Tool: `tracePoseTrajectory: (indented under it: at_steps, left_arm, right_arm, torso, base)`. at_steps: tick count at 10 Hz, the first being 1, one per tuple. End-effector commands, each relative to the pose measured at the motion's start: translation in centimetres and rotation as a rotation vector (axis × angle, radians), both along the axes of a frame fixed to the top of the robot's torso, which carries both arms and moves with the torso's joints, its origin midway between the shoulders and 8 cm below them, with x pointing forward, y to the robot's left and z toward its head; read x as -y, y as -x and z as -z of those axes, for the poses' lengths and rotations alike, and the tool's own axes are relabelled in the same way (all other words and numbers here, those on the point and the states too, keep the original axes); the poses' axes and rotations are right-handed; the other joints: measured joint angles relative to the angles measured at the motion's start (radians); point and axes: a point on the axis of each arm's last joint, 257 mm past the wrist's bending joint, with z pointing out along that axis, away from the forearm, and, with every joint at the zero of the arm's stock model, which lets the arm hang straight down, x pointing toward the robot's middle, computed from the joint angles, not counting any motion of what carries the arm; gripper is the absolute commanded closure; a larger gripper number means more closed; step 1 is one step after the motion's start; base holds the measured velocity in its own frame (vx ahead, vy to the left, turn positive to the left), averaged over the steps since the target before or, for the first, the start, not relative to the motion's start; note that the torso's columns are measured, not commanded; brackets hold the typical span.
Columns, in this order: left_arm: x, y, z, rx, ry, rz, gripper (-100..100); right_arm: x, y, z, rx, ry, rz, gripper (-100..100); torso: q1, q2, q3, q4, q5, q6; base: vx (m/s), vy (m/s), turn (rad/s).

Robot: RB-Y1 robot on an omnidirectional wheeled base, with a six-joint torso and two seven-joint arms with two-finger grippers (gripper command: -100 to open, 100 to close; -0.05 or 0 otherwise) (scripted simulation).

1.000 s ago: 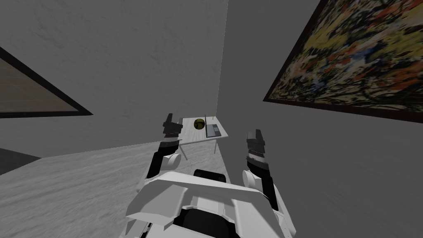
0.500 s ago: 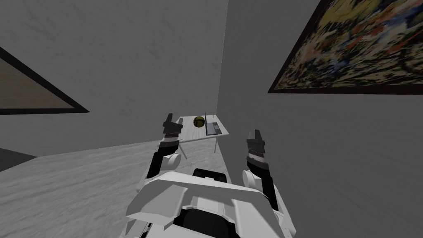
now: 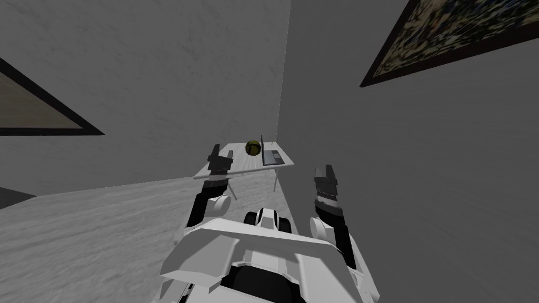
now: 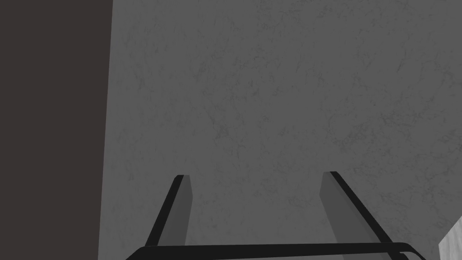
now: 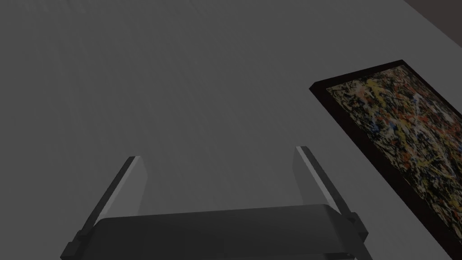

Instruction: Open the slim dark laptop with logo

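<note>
looking across a pale floor [image 3: 105, 236] toward a room corner and a pale tabletop [image 3: 245, 160]. can see the slim dark laptop [image 3: 272, 157] on its right end, near the right wall, well apart from both grippers. reads as already open: a thin dark lid standing upright, seen edge-on, with the flat grey base lying beside it. cannot make out any logo. just beside the lid, on its other side, a round yellow-and-dark thing [image 3: 253, 147], too small to identify. holding the left gripper [image 3: 221, 155] raised in front of the tabletop's near left part, hiding that part; fingers [image 4: 179, 207] spread wide, nothing between them. holding the right gripper [image 3: 325, 173] raised near the right wall, fingers [image 5: 130, 187] equally wide and empty. high on the right wall, a dark-framed painting [image 3: 452, 31], cut off by the edge.
</note>
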Motion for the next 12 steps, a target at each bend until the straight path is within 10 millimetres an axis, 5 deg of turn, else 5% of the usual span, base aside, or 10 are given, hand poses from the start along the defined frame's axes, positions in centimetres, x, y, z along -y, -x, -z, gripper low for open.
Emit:
tracePoseTrajectory:
  at_steps: [1, 7, 12]
  left_arm:
    - [0.0, 0.0, 0.0, 0.0, 0.0, 0.0, 0]
    - [0.0, 0.0, 0.0, 0.0, 0.0, 0.0, 0]
    - [0.0, 0.0, 0.0, 0.0, 0.0, 0.0, 0]
  right_arm:
    - [-0.1, -0.2, 0.8, -0.038, 0.093, -0.003, -100]
    - [1.4, -0.6, 3.9, -0.17, 0.395, 0.06, -100]
    - [4.5, -0.5, 6.6, -0.298, 0.706, 0.165, -100]
  torso:
    - [0.001, 0.009, -0.02, 0.01, 0.0, 0.0]
    - [0.0, 0.012, -0.025, 0.014, 0.0, 0.0]
    - [-0.001, 0.013, -0.025, 0.014, 0.0, 0.0]
  base:
    - [-0.002, 0.053, 0.041]
    - [0.007, 0.086, 0.073]
    - [0.011, 0.136, 0.111]
